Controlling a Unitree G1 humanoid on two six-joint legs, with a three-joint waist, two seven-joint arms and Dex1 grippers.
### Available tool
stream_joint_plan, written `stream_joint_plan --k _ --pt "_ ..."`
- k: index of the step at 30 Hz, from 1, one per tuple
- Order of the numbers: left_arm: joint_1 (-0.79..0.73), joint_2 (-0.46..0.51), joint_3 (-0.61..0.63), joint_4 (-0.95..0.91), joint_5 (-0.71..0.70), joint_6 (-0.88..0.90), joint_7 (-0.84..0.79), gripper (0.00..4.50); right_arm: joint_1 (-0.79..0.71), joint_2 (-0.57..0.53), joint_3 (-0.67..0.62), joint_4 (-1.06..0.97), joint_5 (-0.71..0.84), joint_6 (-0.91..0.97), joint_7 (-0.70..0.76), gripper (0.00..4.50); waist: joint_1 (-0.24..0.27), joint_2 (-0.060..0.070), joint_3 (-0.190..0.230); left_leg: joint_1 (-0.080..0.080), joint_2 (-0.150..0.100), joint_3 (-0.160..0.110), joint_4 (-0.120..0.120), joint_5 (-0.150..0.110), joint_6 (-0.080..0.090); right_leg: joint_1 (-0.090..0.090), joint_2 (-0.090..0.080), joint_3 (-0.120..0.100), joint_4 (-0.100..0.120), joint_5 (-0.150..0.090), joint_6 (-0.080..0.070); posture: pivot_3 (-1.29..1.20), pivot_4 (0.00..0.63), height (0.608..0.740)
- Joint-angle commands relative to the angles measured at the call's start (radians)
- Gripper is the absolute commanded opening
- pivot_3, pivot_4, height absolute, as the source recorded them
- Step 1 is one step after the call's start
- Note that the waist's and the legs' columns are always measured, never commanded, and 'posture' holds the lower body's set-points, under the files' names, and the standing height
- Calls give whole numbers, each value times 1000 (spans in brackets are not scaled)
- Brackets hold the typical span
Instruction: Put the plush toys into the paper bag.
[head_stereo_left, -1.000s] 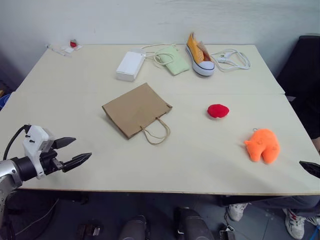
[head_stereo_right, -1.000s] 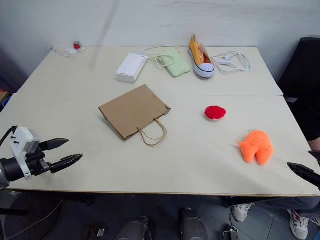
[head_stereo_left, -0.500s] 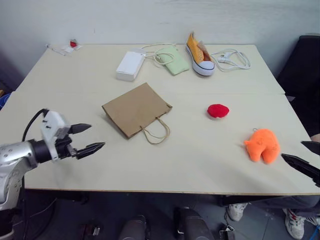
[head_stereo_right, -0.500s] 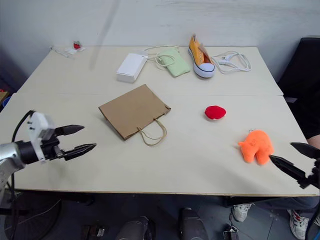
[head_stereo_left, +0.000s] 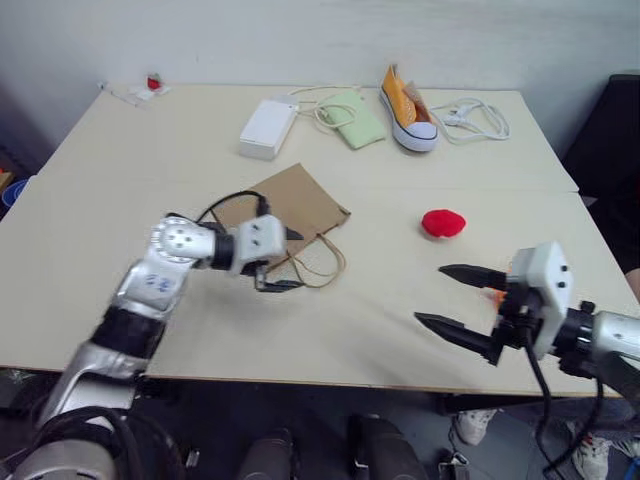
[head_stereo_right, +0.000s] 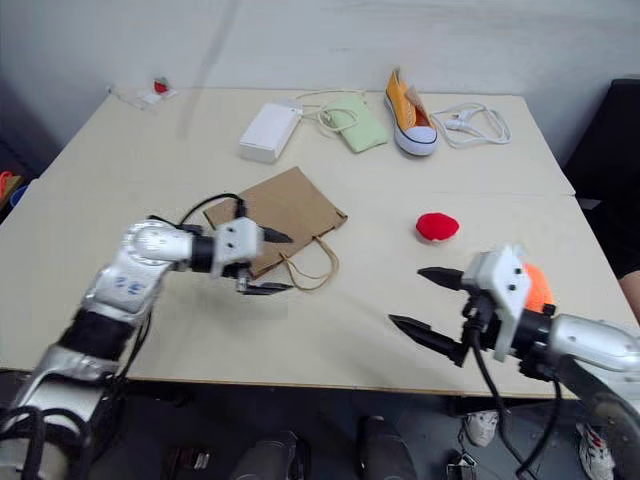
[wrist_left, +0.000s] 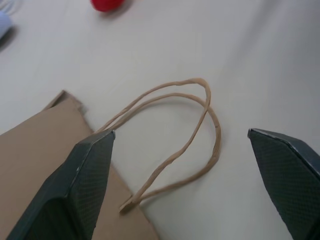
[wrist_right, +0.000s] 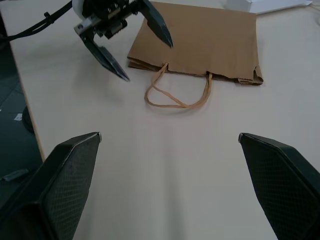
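Since a second ago both arms have swung in over the table: nearest, the right claw, jaws spread wide and empty, now hangs just in front of the orange plush toy, which it largely hides. Farther in, the left claw, also spread and empty, has reached the mouth edge of the paper bag, beside its cord handles, so I judge opening the bag comes first. The bag lies flat, closed and creased mid-table; the round red plush toy sits untouched to its right.
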Motion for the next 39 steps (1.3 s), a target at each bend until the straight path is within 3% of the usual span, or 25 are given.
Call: stream_joint_plan --k 1,6,12,14,22,27,32,35,39 --pt "-66 -41 5 103 40 -133 18 4074 10 42 74 -47 -53 -33 -58 4500 1 0 0 -4 0 0 2 0 0 -4 0 0 1 1 2 0 150 740" --pt "-101 -73 -11 209 85 -224 8 2700 -20 88 107 -59 -58 -31 -113 4500 5 0 0 -4 0 0 3 0 1 -3 0 0 0 2 3 0 150 740" --pt "-134 -109 2 298 91 -282 -1 2700 -51 93 137 -50 -69 -35 -127 4500 8 0 0 -4 0 0 3 0 1 -2 0 0 0 2 3 0 150 740" --pt "-141 -121 9 317 81 -292 -11 2351 -55 95 150 -49 -79 -41 -129 4500 8 0 0 -4 0 0 3 0 2 -3 0 0 0 2 4 0 150 740" --pt "-142 -162 39 337 49 -275 -21 28 -46 104 177 -38 -110 -65 -124 4500 8 -1 0 -5 0 0 3 0 2 -2 0 0 0 3 4 0 150 740" --pt "-134 -177 98 313 -50 -102 -78 28 -65 109 174 -7 -128 -69 -132 4500 8 -1 0 -5 0 0 4 0 2 -2 1 0 0 3 4 0 150 740" --pt "-121 -160 208 178 -269 181 -201 28 -88 136 177 27 -125 -71 -130 4500 5 -1 0 -5 0 0 5 0 2 -2 1 0 1 3 4 0 150 740" --pt "-110 -131 270 21 -417 418 -217 0 -136 157 176 44 -94 -48 -130 3867 2 -1 0 -6 0 -1 6 0 2 -3 1 0 1 3 4 0 150 740" --pt "-108 -150 317 -52 -503 558 -161 0 -188 155 232 95 -138 -60 -107 2453 1 -1 0 -9 0 -3 11 0 3 -3 0 -2 2 3 5 0 150 740"
